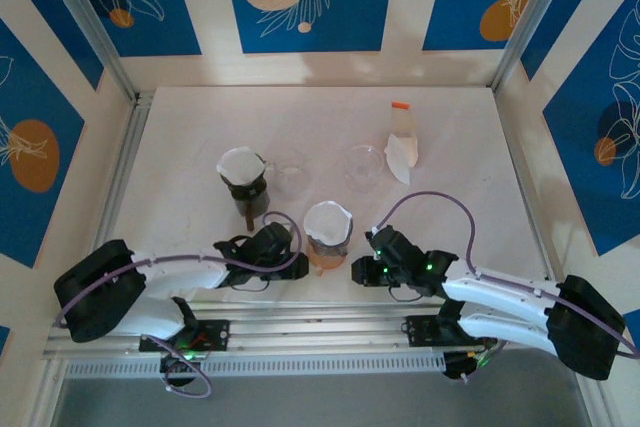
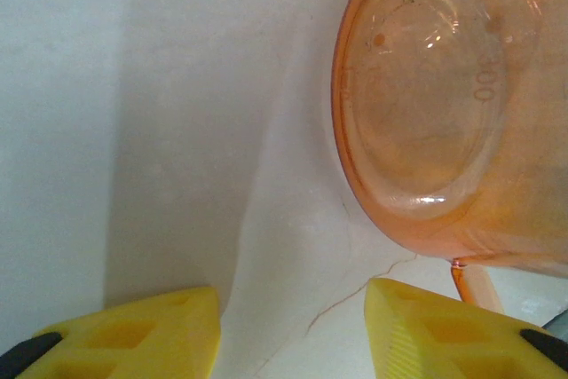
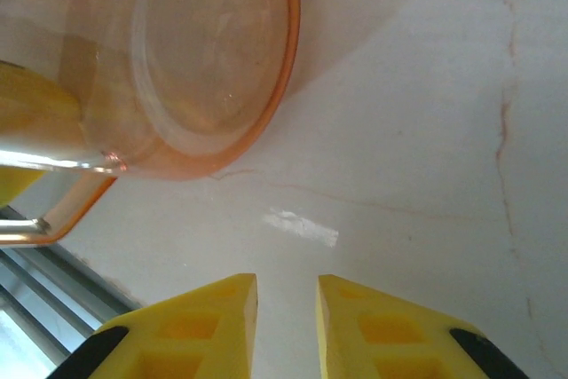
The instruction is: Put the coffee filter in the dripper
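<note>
Operator: Tabletop [image 1: 200, 137] is lying white under my overhead camera, and both arms are reaching in low from the near edge, bracketing the orange cup [image 1: 326, 255] at centre front.

Desk: Why are they sitting either side of it?

Operator: I'm reading it as flanking the work. The white coffee filter [image 1: 328, 219] is sitting in the dripper [image 1: 328, 239] on top of that cup with its rim flaring upward, so the task is looking close to finished to me. A second dripper with a filter is standing on a dark stand [image 1: 244, 192] further back left. The spare filter stack [image 1: 402, 147] is lying well apart at back right.

Desk: And the claws?

Operator: Left gripper [image 2: 293, 308] is hovering just beside the cup's base, its yellow fingers [image 2: 133, 335] spread fairly wide and pinching nothing. Right gripper [image 3: 288, 299] is pointing at bare table near the cup. Its fingers [image 3: 382, 326] are drawn near together with a slim gap showing, gripping nothing and touching nothing I'm able to see.
</note>
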Robot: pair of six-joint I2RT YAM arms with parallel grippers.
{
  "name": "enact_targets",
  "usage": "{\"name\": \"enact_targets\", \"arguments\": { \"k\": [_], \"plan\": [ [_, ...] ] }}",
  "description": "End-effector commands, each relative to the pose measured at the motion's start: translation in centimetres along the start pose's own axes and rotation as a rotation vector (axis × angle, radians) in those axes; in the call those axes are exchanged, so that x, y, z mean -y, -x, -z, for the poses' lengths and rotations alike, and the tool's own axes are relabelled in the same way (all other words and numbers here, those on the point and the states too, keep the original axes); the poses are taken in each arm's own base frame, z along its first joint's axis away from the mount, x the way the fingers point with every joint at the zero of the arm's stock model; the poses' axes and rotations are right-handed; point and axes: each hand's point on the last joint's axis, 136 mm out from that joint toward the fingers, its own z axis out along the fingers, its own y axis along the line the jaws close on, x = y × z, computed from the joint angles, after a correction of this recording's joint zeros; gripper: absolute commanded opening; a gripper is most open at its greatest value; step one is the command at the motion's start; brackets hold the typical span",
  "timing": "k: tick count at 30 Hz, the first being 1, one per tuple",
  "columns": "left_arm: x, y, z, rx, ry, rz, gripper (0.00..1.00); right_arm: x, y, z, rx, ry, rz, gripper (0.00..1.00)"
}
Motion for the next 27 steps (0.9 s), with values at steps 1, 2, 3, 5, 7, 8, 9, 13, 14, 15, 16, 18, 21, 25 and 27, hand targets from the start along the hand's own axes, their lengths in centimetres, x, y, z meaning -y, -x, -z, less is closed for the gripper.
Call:
{"name": "enact_targets", "arguments": {
  "k": [1, 2, 3, 5, 7, 8, 9, 13, 14, 15, 16, 18, 21, 25, 27],
  "plan": [
    [2.9, 2.2, -0.6, 0.05, -0.1, -0.022, 0.47, -1.0, 0.6, -0.4, -0.001, 0.066, -0.036, 0.25],
    [3.1, 2.3, -0.6, 0.052, -0.101, -0.02, 0.46, -1.0, 0.7, -0.6, -0.001, 0.069, -0.045, 0.25],
    [3.2, 2.5, -0.7, 0.054, -0.101, -0.019, 0.46, -1.0, 0.9, -0.7, 0.001, 0.072, -0.051, 0.24],
    [3.4, 2.7, -0.9, 0.059, -0.104, -0.014, 0.45, -1.0, 1.1, -0.8, 0.006, 0.074, -0.064, 0.24],
    [3.6, 3.0, -1.1, 0.064, -0.108, -0.01, 0.44, -1.0, 1.3, -0.9, 0.012, 0.082, -0.081, 0.23],
    [3.8, 3.1, -1.2, 0.065, -0.111, -0.008, 0.44, -0.9, 1.4, -1.0, 0.013, 0.085, -0.093, 0.23],
    [4.0, 3.2, -1.3, 0.066, -0.117, -0.006, 0.44, -0.9, 1.5, -1.0, 0.016, 0.087, -0.104, 0.23],
    [4.8, 3.8, -1.8, 0.076, -0.138, 0.006, 0.44, -0.6, 1.7, -1.2, 0.02, 0.101, -0.15, 0.22],
    [5.0, 3.9, -1.9, 0.074, -0.142, 0.008, 0.44, -0.5, 1.8, -1.3, 0.023, 0.108, -0.159, 0.22],
    [5.3, 4.0, -2.1, 0.075, -0.152, 0.01, 0.44, -0.5, 2.0, -1.3, 0.027, 0.11, -0.167, 0.22],
    [5.5, 4.1, -2.2, 0.075, -0.158, 0.014, 0.44, -0.4, 2.0, -1.3, 0.027, 0.111, -0.17, 0.22],
    [5.9, 4.3, -2.5, 0.074, -0.171, 0.024, 0.44, -0.4, 2.2, -1.3, 0.032, 0.113, -0.177, 0.22],
    [6.3, 4.6, -2.9, 0.077, -0.185, 0.035, 0.44, -0.4, 2.5, -1.4, 0.037, 0.122, -0.195, 0.22],
    [7.0, 5.2, -3.2, 0.084, -0.199, 0.039, 0.44, -0.5, 2.9, -1.6, 0.04, 0.136, -0.214, 0.22],
    [7.6, 5.6, -3.2, 0.088, -0.213, 0.038, 0.44, -0.6, 3.0, -1.8, 0.037, 0.14, -0.221, 0.21]
  ]
}}
